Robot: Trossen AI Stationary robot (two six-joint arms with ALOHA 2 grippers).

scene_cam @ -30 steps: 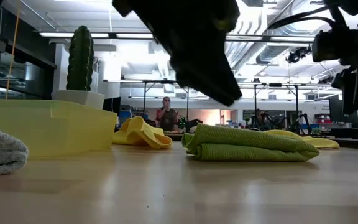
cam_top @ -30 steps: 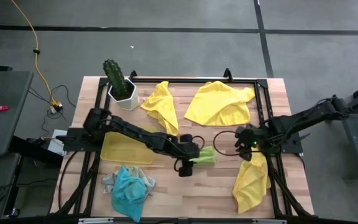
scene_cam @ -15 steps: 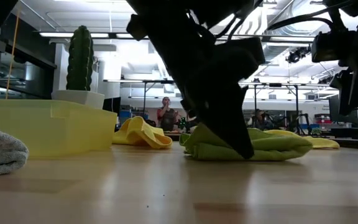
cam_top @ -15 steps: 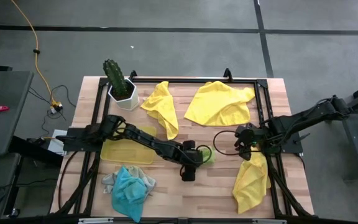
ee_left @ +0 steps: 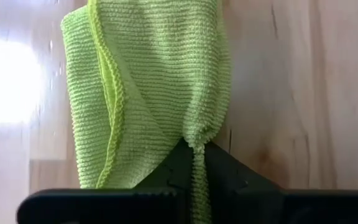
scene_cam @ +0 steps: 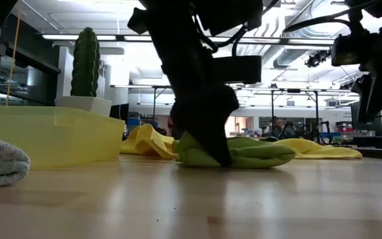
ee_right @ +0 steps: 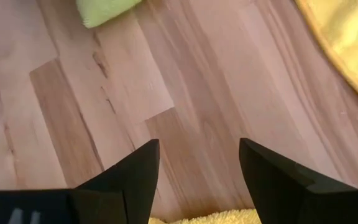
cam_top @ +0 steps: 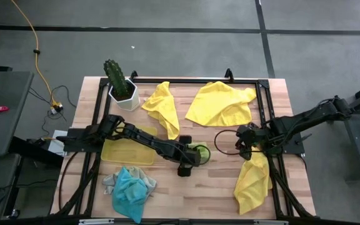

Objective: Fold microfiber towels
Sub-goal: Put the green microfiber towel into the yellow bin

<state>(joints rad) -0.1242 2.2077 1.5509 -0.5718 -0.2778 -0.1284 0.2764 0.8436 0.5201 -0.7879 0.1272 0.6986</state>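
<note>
- Our left gripper (ee_left: 194,163) has just closed on the folded lime green towel (ee_left: 148,87), ready to move it.
- Our right gripper (ee_right: 197,165) waits nearby, fingers still open, holding nothing.

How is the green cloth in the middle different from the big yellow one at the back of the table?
The lime green towel is folded into a small bundle; the large yellow towel lies spread out, loosely rumpled. The left end effector is shut on the green one's edge; nothing touches the yellow one. Both are soft cloths on the wooden table.
</note>
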